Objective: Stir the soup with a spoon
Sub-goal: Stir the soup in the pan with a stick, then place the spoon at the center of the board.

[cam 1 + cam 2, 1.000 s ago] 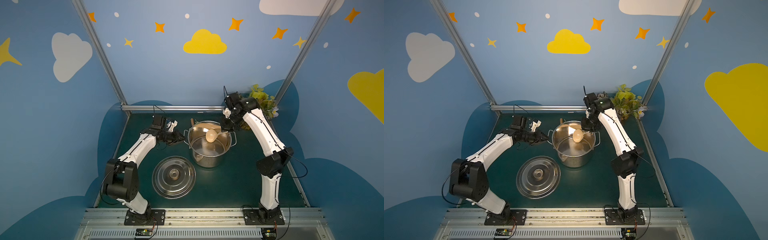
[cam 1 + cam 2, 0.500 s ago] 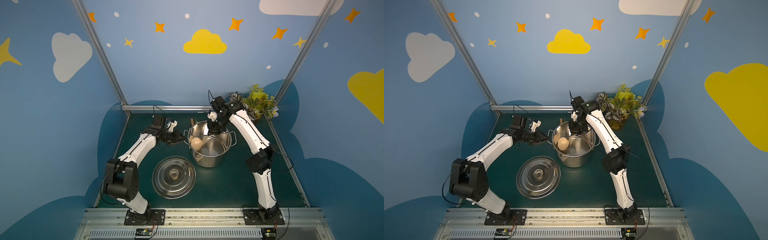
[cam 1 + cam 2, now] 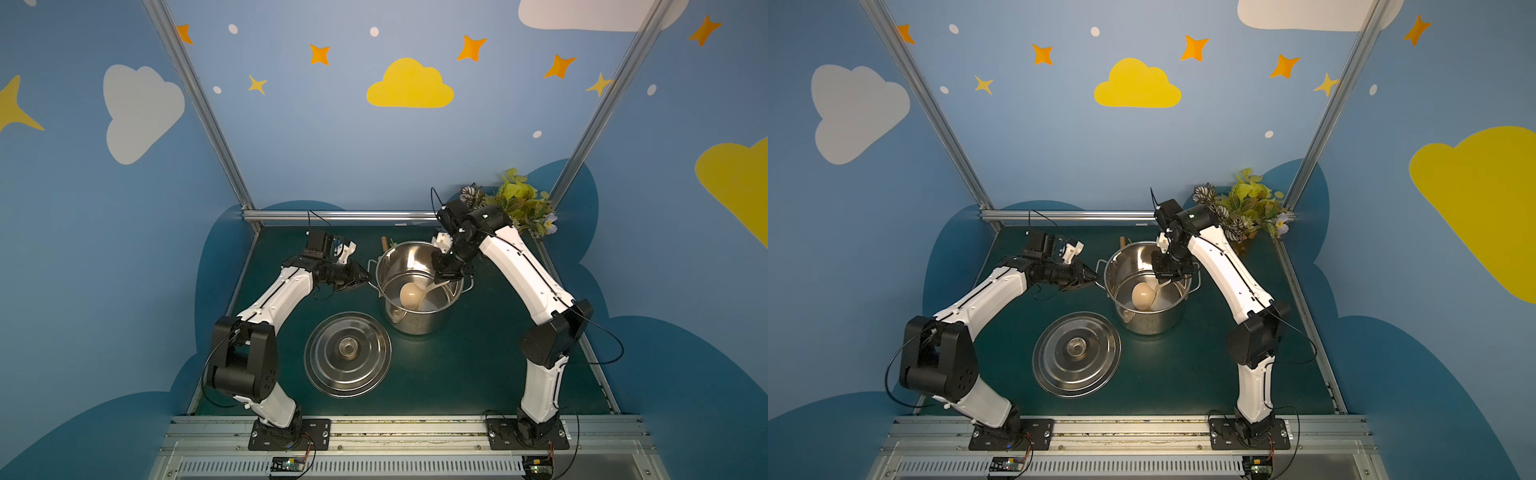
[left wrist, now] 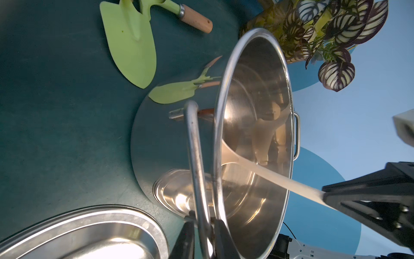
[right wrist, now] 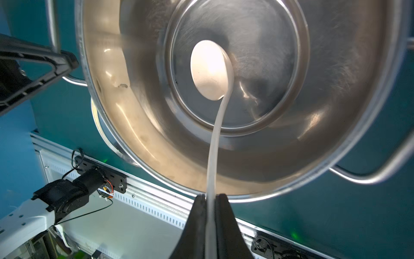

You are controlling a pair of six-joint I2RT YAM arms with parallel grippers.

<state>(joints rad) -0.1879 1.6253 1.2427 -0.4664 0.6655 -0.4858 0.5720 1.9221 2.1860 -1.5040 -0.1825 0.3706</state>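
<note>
Right gripper point(image 5: 210, 197) pinches the ladle point(image 5: 208, 69) by its handle over the pot point(image 3: 415, 324) at its 3 o'clock side. The bowl sits low near centre. Stirring looks underway, though no liquid shows. Left gripper point(image 4: 202, 220) straddles the 9 o'clock pot handle point(image 4: 195, 145); I cannot tell if it clamps. Half a second ago the bowl hugged the 9 o'clock wall.
</note>
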